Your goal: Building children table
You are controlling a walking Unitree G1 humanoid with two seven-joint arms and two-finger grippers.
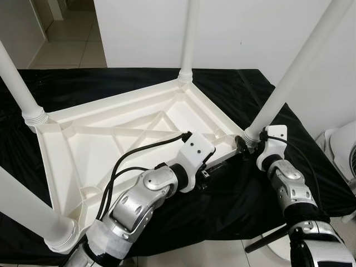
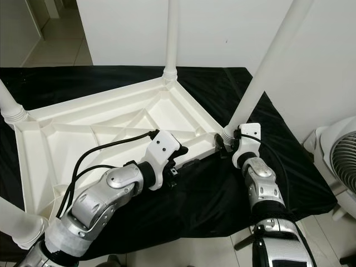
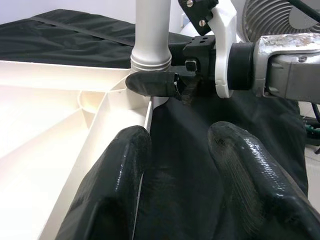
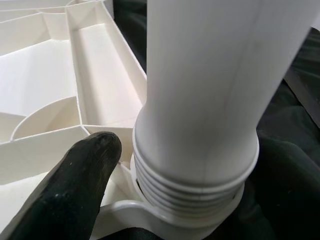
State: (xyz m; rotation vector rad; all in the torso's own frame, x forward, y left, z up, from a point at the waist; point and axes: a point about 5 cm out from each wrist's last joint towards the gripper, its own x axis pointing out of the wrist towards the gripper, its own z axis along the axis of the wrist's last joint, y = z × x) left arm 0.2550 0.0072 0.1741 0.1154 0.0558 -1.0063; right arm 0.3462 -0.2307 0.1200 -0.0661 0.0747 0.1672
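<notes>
Your upturned white plastic children's table [image 1: 139,133] lies across the centre of the frame on a black cloth [image 1: 245,189], its round white legs pointing up. Your right gripper [image 3: 172,85] is open around the base of the right-hand white tubular leg [image 1: 278,94], right of centre. Your left gripper [image 3: 175,185] sits fingers spread at the table's near rim, lower centre.

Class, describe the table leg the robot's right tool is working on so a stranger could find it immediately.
An upturned white tabletop lies on black cloth. Four white legs rise from its corners. Yours is the leg at the near right corner, the one with the right tool at its threaded base.
</notes>
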